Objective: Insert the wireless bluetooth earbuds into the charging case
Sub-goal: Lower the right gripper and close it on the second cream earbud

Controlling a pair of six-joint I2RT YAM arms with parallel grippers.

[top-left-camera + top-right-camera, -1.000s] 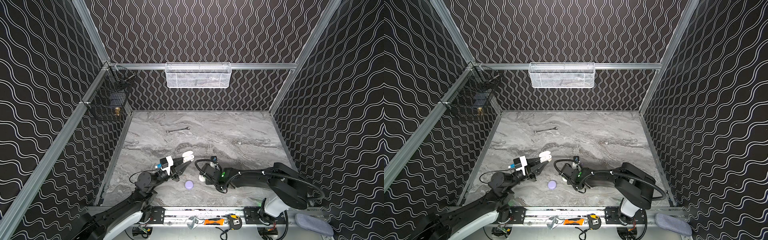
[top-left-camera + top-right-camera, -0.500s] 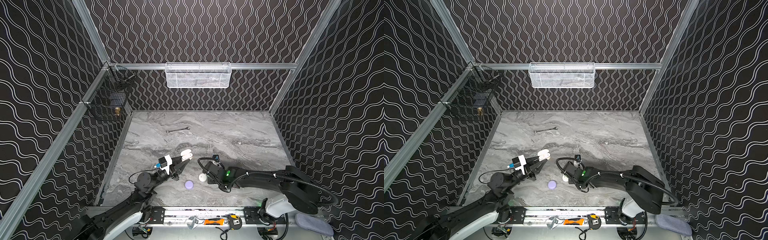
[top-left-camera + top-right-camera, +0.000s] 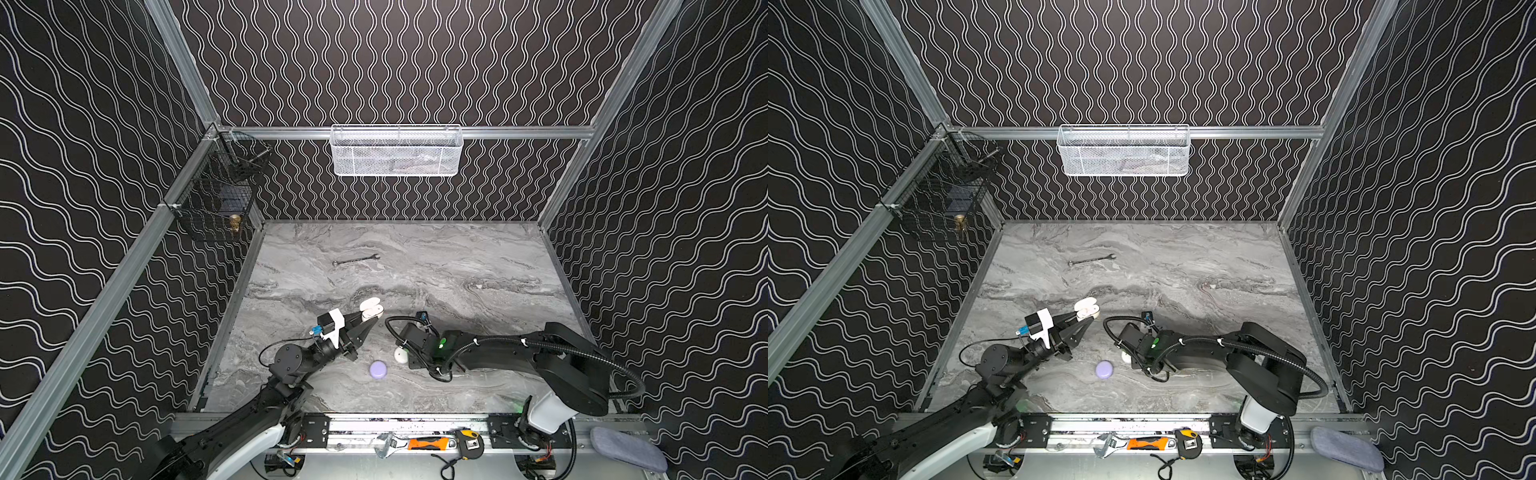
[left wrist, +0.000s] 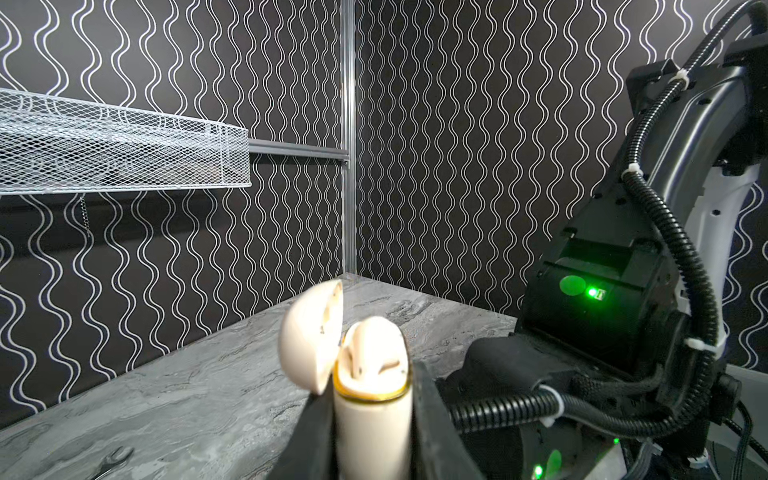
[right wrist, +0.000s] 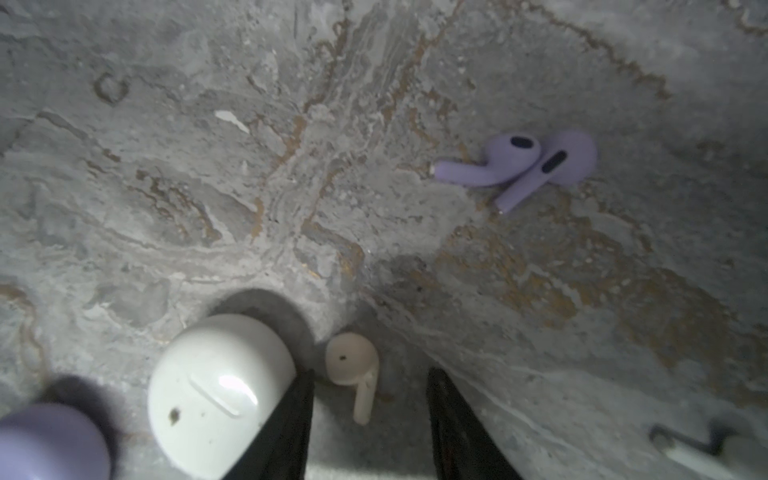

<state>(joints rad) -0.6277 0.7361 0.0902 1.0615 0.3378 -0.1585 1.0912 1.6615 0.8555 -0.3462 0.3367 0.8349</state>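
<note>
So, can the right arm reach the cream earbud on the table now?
Probably yes: on the right arm the jaws stand open either side of the cream earbud, nothing covering it. The white case close beside one jaw might get nudged.

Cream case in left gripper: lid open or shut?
Open. In the left wrist view the cream case has its lid swung back, its base clamped in the left gripper.

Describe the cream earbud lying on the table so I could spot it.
Find the right pincer above the marble table. Between its open black fingers lies the cream earbud, beside a closed white case. The pair of earbuds nearby is lavender.
</note>
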